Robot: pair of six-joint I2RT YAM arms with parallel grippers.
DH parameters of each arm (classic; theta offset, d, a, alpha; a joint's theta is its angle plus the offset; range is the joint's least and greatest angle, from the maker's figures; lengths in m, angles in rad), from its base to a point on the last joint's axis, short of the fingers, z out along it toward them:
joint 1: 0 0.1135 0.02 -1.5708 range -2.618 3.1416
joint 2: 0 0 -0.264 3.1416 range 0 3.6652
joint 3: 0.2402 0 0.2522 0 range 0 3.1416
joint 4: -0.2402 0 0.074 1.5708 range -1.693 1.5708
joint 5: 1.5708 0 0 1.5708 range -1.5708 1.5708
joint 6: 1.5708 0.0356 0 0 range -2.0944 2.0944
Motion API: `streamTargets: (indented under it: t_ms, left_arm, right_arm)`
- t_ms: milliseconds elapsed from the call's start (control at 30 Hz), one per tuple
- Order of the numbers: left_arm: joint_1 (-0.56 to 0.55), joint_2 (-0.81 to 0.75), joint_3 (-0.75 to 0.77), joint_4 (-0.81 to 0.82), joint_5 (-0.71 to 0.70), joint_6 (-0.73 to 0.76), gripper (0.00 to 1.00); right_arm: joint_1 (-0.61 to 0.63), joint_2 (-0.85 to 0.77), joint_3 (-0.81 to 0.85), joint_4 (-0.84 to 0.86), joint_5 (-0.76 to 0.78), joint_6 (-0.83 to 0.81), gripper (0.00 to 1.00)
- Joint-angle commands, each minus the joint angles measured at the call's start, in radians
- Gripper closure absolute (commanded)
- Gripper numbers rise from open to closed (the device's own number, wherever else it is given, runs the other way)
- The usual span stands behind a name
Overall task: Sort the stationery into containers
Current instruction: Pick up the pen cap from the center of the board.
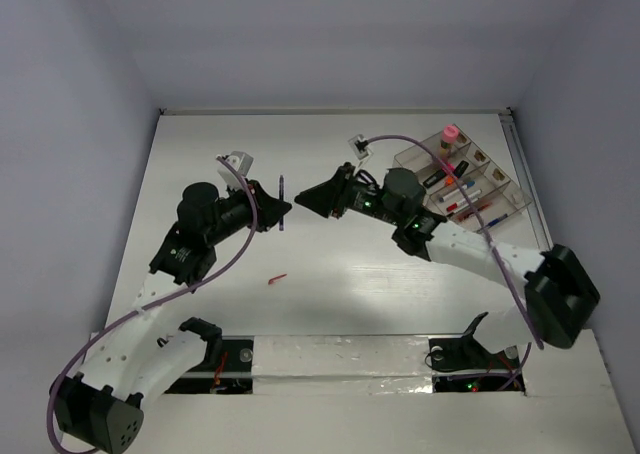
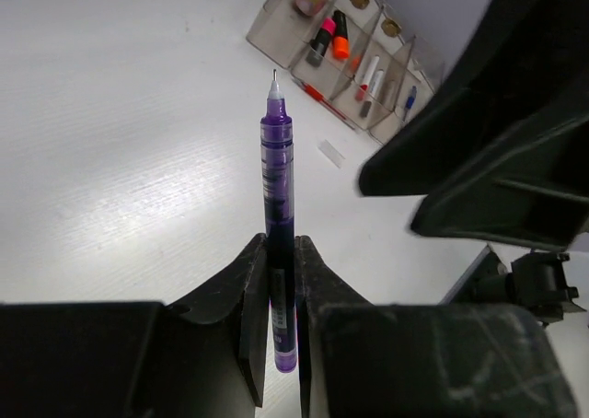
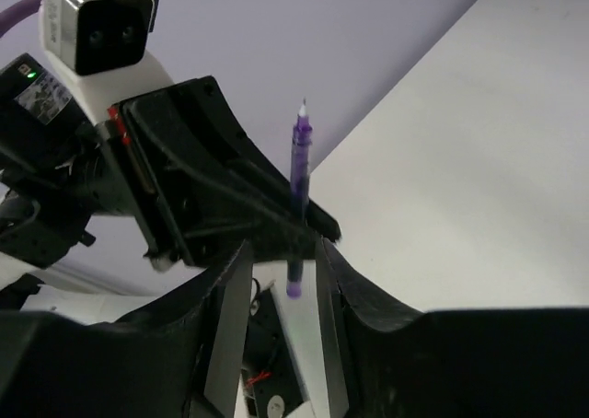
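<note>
I am watching two arms meeting over the middle of a white counter (image 1: pixel 350 274). The left jaws are clenched on a purple pen (image 2: pixel 276 188), gripping its lower barrel. The pen is standing straight out from them with its fine white tip pointing away, held in the air above the counter.

The right jaws are facing the left ones from just beside them. They are standing apart, both short of the pen, with a visible gap before it. They are not gripping it.

A clear tray (image 2: pixel 271 17) is sitting at the far right of the counter, well apart from the pen. Its narrow compartments are holding an orange marker (image 2: pixel 340 36) and several other pens and small items. A pink-capped bottle (image 1: pixel 449 137) is standing at the tray's far end. A red pen (image 2: pixel 324 102) is lying along the tray's near side; I cannot tell if it is inside.

A small white piece (image 2: pixel 330 153) is lying on the counter near the tray. A small red piece (image 1: pixel 277 278) is lying loose near the left arm.
</note>
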Motion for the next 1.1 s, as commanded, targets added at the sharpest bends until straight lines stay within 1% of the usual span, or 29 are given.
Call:
streamTargets:
  t_ms: [0, 33, 100, 133, 167, 200, 233, 267, 300, 333, 367, 400, 433, 467, 500, 533, 567, 600, 667, 700, 800, 867, 967, 1067]
  left_arm:
    - [0.007, -0.037, 0.086, -0.048, -0.029, 0.094, 1.0]
    - [0.007, -0.041, 0.091, -0.062, -0.034, 0.103, 1.0]
    - [0.007, -0.054, 0.096, -0.069, -0.051, 0.123, 1.0]
    - [0.007, -0.06, 0.09, -0.059, -0.052, 0.126, 1.0]
    - [0.007, -0.074, 0.07, -0.047, -0.052, 0.127, 1.0]
    - [0.007, -0.08, 0.057, -0.036, -0.051, 0.123, 1.0]
    - [0.007, -0.084, 0.045, -0.015, -0.045, 0.123, 1.0]
    - [0.007, -0.086, 0.033, -0.012, -0.039, 0.122, 1.0]
    - [0.007, -0.084, 0.036, -0.021, -0.034, 0.133, 1.0]
    - [0.007, -0.086, 0.037, -0.032, -0.034, 0.136, 1.0]
    - [0.007, -0.097, 0.031, -0.032, -0.035, 0.136, 1.0]
    - [0.007, -0.104, 0.028, -0.03, -0.035, 0.134, 1.0]
    - [0.007, -0.11, 0.025, -0.03, -0.032, 0.133, 1.0]
    - [0.007, -0.126, 0.019, -0.032, -0.032, 0.133, 1.0]
    - [0.007, -0.133, 0.018, -0.033, -0.035, 0.133, 1.0]
    - [0.007, -0.143, 0.014, -0.036, -0.04, 0.133, 1.0]
    - [0.007, -0.156, 0.011, -0.038, -0.052, 0.134, 1.0]
    - [0.007, -0.164, 0.01, -0.039, -0.055, 0.136, 1.0]
    - [0.007, -0.172, 0.008, -0.041, -0.058, 0.136, 1.0]
    - [0.007, -0.173, 0.008, -0.042, -0.06, 0.136, 1.0]
    - [0.007, -0.167, 0.01, -0.053, -0.077, 0.139, 1.0]
    - [-0.004, -0.169, 0.01, -0.062, -0.091, 0.142, 1.0]
    - [-0.013, -0.173, 0.011, -0.068, -0.1, 0.146, 1.0]
    - [-0.013, -0.173, 0.013, -0.072, -0.101, 0.148, 1.0]
  right_arm:
    - [-0.044, -0.157, -0.043, -0.172, 0.065, -0.143, 0.6]
    - [-0.072, -0.186, -0.076, -0.22, 0.088, -0.161, 0.6]
    - [-0.11, -0.263, -0.104, -0.336, 0.175, -0.207, 0.79]
    - [-0.133, -0.28, -0.107, -0.504, 0.215, -0.214, 0.88]
    - [-0.2, -0.291, -0.11, -0.584, 0.247, -0.238, 1.0]
    - [-0.234, -0.301, -0.115, -0.657, 0.267, -0.252, 1.0]
    - [-0.263, -0.317, -0.122, -0.767, 0.293, -0.266, 1.0]
    - [-0.311, -0.321, -0.132, -0.809, 0.338, -0.307, 1.0]
    - [-0.325, -0.322, -0.123, -0.903, 0.375, -0.328, 1.0]
    - [-0.325, -0.3, -0.106, -0.947, 0.433, -0.345, 1.0]
    - [-0.336, -0.285, -0.09, -0.985, 0.477, -0.385, 0.92]
    - [-0.336, -0.262, -0.054, -1.013, 0.551, -0.401, 0.87]
    - [-0.336, -0.233, -0.032, -1.079, 0.589, -0.411, 0.82]
    - [-0.336, -0.166, -0.009, -1.108, 0.62, -0.437, 0.71]
    - [-0.359, -0.129, 0.035, -1.154, 0.642, -0.45, 0.69]
    - [-0.359, -0.095, 0.054, -1.162, 0.631, -0.459, 0.67]
    - [-0.359, -0.043, 0.066, -1.16, 0.611, -0.482, 0.63]
    - [-0.368, -0.02, 0.078, -1.157, 0.582, -0.49, 0.61]
    - [-0.368, 0.033, 0.124, -1.167, 0.583, -0.497, 0.59]
    - [-0.368, 0.084, 0.138, -1.167, 0.576, -0.513, 0.56]
    - [-0.377, 0.184, 0.184, -1.176, 0.599, -0.53, 0.53]
    - [-0.405, 0.218, 0.196, -1.171, 0.602, -0.533, 0.53]
    - [-0.414, 0.249, 0.198, -1.141, 0.545, -0.546, 0.53]
    - [-0.414, 0.283, 0.21, -1.15, 0.557, -0.556, 0.55]
